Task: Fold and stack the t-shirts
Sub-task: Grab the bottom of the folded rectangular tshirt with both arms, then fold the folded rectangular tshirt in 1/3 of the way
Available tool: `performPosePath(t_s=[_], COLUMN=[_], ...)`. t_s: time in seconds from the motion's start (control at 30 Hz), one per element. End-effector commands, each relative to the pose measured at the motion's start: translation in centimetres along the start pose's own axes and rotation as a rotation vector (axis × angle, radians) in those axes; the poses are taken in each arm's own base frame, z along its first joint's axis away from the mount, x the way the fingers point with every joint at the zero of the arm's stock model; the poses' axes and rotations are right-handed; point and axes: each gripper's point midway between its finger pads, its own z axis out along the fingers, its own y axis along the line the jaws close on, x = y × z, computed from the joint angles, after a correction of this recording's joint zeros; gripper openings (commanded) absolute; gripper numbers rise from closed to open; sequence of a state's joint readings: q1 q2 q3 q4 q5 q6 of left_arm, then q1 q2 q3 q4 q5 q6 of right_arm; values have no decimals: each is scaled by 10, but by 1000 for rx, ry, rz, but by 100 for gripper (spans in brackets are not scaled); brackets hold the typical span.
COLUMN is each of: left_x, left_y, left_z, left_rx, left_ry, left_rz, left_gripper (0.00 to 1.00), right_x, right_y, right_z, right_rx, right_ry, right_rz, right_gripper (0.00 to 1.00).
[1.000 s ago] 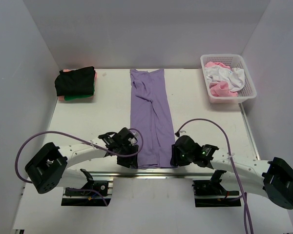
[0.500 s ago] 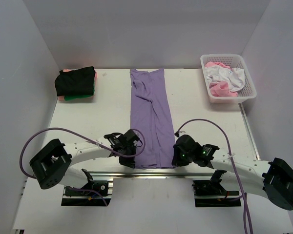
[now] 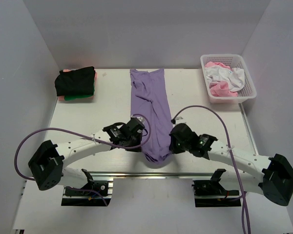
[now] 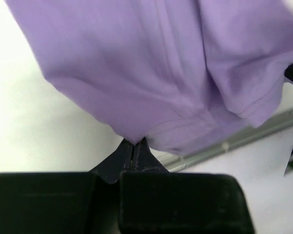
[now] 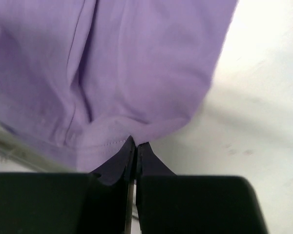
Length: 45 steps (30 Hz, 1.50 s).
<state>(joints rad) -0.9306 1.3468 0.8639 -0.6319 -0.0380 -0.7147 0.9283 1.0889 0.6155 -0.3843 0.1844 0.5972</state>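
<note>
A long lavender t-shirt [image 3: 150, 105], folded into a narrow strip, lies down the middle of the table. Its near end is lifted off the table and sags between my two grippers. My left gripper [image 3: 140, 142] is shut on the near left corner of the lavender t-shirt [image 4: 151, 83], its fingertips [image 4: 135, 145] pinching the hem. My right gripper [image 3: 172, 144] is shut on the near right corner of the same shirt [image 5: 117, 73], with the stitched hem caught at the fingertips [image 5: 135, 146]. A stack of folded t-shirts [image 3: 75, 84], black over green and pink, sits at the far left.
A white lattice basket [image 3: 246, 87] at the far right holds pink and white cloth [image 3: 223, 78]. White walls close in the table on the left, back and right. A metal rail [image 3: 151, 175] runs along the near table edge.
Both grippers have shut on the near corners of the lavender shirt. They have lifted the near end off the table and carried it away from the near edge, bunching it between them.
</note>
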Motion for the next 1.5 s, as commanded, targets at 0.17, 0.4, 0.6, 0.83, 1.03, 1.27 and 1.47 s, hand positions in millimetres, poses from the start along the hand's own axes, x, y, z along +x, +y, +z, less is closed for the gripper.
performPosePath(t_s=[0.17,0.4,0.6,0.83,1.03,1.27,1.47], left_x=[-93,-133,-189,-234,-255,-284,-299], left_y=[5,36,47,47,73,80,84], left_z=[-22,-5,-10,-2,15,29,49], left_rx=[-83,-213,-207,-173,-214,-136,-70], left_ry=[-320,-355,-468,-487,-464,-497,-522], left_rz=[-82,-136,-169,-126,-158,-153,-132], left_gripper=[0,0,0,0,0,0,0], right_x=[-103,-158,-198,-233,-255,-277,-287], right_y=[-11,-25,-28,-31,-42,-60,-68], right_z=[4,12,23,44,57,76,99], right_rx=[161,189,157,116,106,75,-10], right_ry=[-200,-254,-277,-268,-280,-283,-273], right_rz=[-52,-21,-17,-56,-57,-52,-78], right_gripper=[0,0,0,0,0,0,0])
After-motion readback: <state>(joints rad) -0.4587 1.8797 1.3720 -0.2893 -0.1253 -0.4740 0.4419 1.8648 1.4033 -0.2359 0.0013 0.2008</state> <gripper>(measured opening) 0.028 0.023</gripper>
